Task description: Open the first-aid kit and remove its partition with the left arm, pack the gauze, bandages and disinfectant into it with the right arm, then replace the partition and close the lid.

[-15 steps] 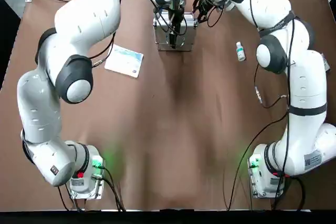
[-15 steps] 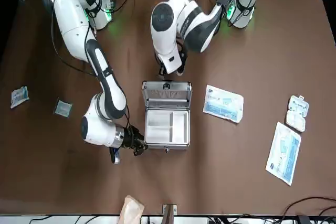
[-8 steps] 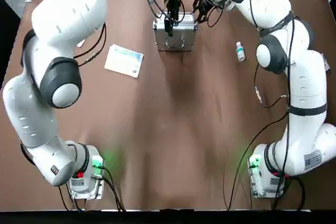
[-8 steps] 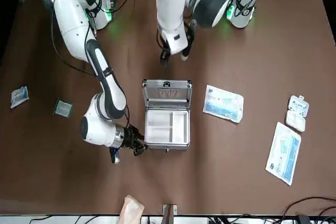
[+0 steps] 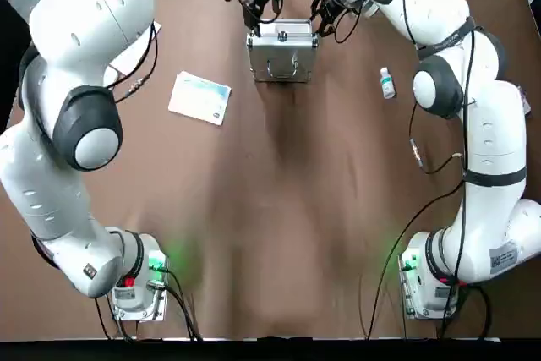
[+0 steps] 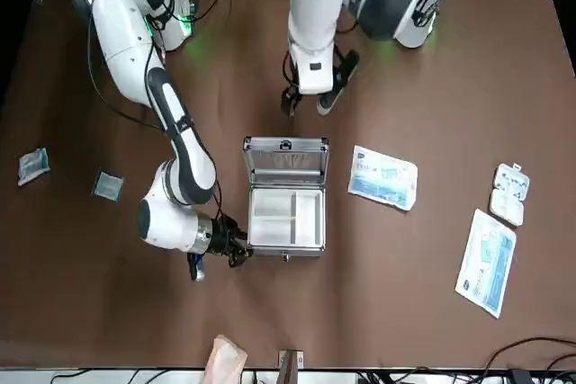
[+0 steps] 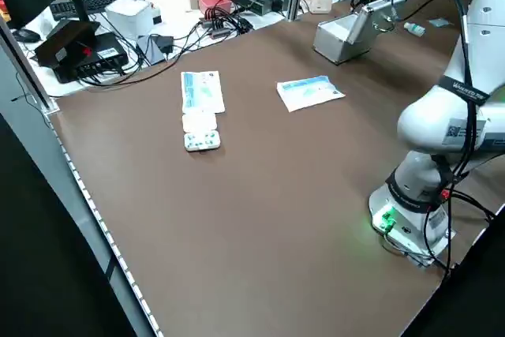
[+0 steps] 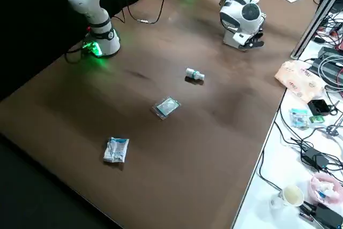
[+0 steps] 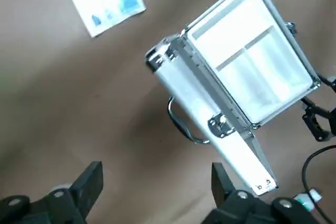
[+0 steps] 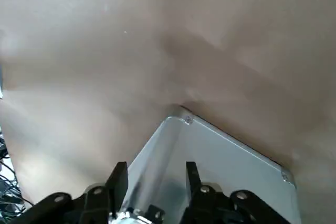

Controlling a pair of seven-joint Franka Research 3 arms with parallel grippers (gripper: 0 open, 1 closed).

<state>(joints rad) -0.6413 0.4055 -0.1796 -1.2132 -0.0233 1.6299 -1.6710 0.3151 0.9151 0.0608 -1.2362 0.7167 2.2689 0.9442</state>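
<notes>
Near the middle of the brown table (image 6: 432, 312), opposite the arm bases, the first-aid kit (image 6: 286, 209) stands open, its lid (image 6: 286, 161) raised on the side facing the robot, wire handle and latches outward. Its open base extends away from the robot, with the white partition (image 6: 286, 216) still seated inside, compartments showing.

Raised above the table on the robot's side of the case, the left gripper (image 6: 312, 105) hangs with its fingers spread and nothing between them; its wrist camera looks down on the lid's handle (image 9: 181, 124) and the tray. The right gripper (image 6: 232, 245) sits low at the case's side wall, just beside or touching it; its wrist view shows the two fingers (image 10: 118, 179) apart, framing the metal corner, though contact cannot be confirmed.

The disinfectant (image 8: 194, 74) lies on its side on the right arm's half of the table, near that gripper, long axis roughly front to back. Two small packets (image 8: 166, 106) lie farther out. A blue-white pack (image 6: 383, 177) rests just beside the case on the left arm's side, with a white box (image 6: 508, 193) and another flat pack (image 6: 487, 262) well apart beyond it.
</notes>
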